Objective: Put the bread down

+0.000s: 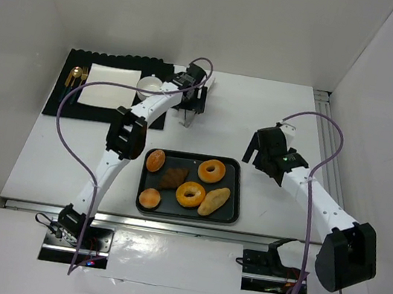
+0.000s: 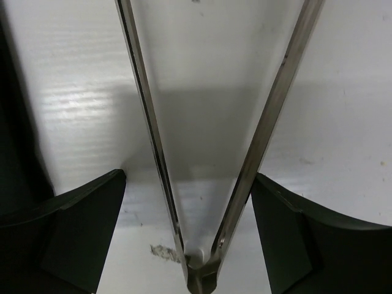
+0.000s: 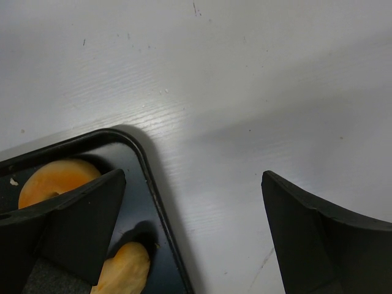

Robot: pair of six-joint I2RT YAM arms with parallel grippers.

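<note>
Several breads lie on the dark tray [image 1: 238, 192]: two round buns [image 1: 155, 160], a croissant [image 1: 173, 178], two doughnuts [image 1: 212, 171], a long roll [image 1: 214, 201]. Metal tongs [image 1: 187, 119] rest on the white table beyond the tray. My left gripper [image 1: 191, 112] hovers over them, open. In the left wrist view the tongs [image 2: 269, 122] spread in a V between the open left gripper [image 2: 187, 184], whose right finger [image 2: 288, 239] is close beside one arm. My right gripper [image 1: 259, 154] is open by the tray's far right corner, empty [image 3: 193, 184], with the tray rim [image 3: 147, 184] and the roll [image 3: 125, 269] at its left.
A black mat [image 1: 57, 97] at the back left carries a white square plate [image 1: 108, 87], a white bowl [image 1: 150, 88] and gold cutlery [image 1: 76, 78]. White walls close in the table at the back and on both sides.
</note>
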